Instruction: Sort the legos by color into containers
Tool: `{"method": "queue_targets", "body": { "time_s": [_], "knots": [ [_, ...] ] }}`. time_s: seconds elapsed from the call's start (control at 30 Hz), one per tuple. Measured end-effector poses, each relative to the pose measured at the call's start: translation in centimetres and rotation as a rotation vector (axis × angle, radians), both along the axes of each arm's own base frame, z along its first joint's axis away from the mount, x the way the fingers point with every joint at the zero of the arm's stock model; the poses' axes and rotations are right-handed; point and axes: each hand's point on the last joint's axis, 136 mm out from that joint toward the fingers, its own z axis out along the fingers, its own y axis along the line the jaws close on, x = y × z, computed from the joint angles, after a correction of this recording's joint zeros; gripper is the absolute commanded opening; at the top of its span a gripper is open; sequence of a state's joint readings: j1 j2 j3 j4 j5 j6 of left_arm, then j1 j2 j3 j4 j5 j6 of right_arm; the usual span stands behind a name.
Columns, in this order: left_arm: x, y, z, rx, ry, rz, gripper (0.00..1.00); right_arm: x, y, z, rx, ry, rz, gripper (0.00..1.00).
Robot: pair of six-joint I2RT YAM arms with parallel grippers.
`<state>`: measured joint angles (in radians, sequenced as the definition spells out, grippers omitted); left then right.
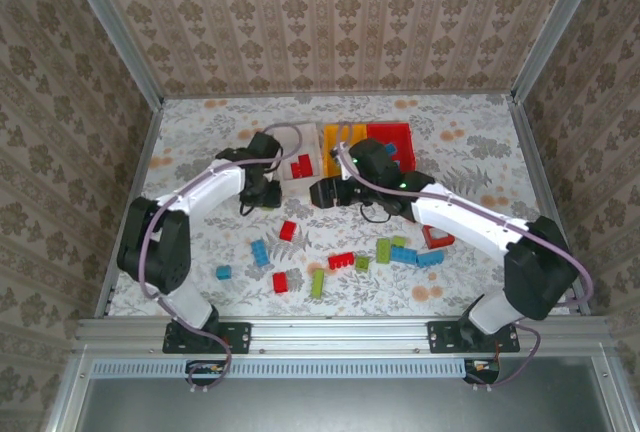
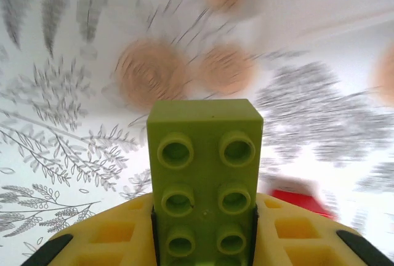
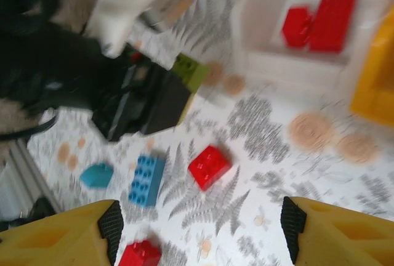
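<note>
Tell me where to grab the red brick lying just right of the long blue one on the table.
Pinch two opposite flat side walls of the red brick, coming straight down from above. It lies flat, studs up, with bare table all around; the blue brick sits apart. It lies askew, so rotate the grip to match.

Both arms reach forward and inward. The left pincer (image 2: 203, 232) is clamped on a green brick (image 2: 204, 167). The right pincer (image 3: 200, 221) is spread wide.

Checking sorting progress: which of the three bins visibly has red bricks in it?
The white bin, leftmost of the three, beside the orange-yellow bin; two red bricks lie inside.
</note>
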<state>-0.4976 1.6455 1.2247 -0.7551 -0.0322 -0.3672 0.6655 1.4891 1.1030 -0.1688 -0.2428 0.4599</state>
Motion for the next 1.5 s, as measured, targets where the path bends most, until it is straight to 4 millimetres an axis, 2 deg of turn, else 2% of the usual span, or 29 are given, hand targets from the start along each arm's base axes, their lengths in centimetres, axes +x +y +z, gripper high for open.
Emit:
{"method": "queue_targets", "body": {
  "time_s": [0.13, 0.2, 0.27, 0.37, 0.47, 0.57, 0.7, 0.83, 0.97, 1.1, 1.33, 1.4, 1.5],
  "knots": [
    [2.0, -5.4, 6.7, -0.106, -0.149, -0.063, 0.28, 2.3, -3.8, 2.0, 0.034, -0.062, -0.153, 0.75],
    [2.6, -8.1, 8.9, -0.157, -0.191, -0.092, 0.28, 3.9, -5.7, 2.5, 0.049, -0.072, -0.227, 0.75],
    [3.3, -10.8, 10.0, -0.196, -0.212, -0.115, 0.27, 5.1, -7.5, 2.5, 0.057, -0.065, -0.289, 0.75],
    [4.9, -14.4, 9.6, -0.238, -0.198, -0.13, 0.28, 6.2, -9.9, 2.7, 0.072, -0.057, -0.366, 0.75],
    [6.8, -17.1, 7.2, -0.259, -0.161, -0.126, 0.28, 6.7, -11.5, 3.5, 0.089, -0.067, -0.41, 0.75],
    [8.3, -18.8, 4.2, -0.269, -0.106, -0.111, 0.29, 6.5, -12.1, 4.7, 0.105, -0.086, -0.421, 0.75],
    [9.6, -20.3, 1.1, -0.296, -0.044, -0.089, 0.3, 5.8, -12.6, 6.0, 0.125, -0.111, -0.427, 0.75],
    [10.2, -21.1, 0.1, -0.326, -0.012, -0.074, 0.33, 4.9, -13.3, 5.8, 0.121, -0.107, -0.435, 0.75],
    [10.5, -21.7, 0.0, -0.35, -0.001, -0.066, 0.46, 4.5, -13.9, 4.8, 0.105, -0.083, -0.446, 0.76],
    [10.4, -21.8, 0.0, -0.36, 0.011, -0.053, 0.53, 4.4, -14.0, 4.3, 0.097, -0.068, -0.449, 0.76],
    [10.2, -21.7, 0.1, -0.357, 0.015, -0.051, 0.55, 4.3, -14.0, 4.1, 0.092, -0.065, -0.447, 0.75],
    [10.0, -21.3, 0.7, -0.352, 0.007, -0.048, 0.54, 4.2, -14.0, 3.9, 0.083, -0.061, -0.438, 0.75],
    [8.8, -19.7, 2.4, -0.34, -0.014, -0.028, 0.55, 3.3, -13.1, 3.2, 0.031, -0.064, -0.377, 0.75]
  ]
}}
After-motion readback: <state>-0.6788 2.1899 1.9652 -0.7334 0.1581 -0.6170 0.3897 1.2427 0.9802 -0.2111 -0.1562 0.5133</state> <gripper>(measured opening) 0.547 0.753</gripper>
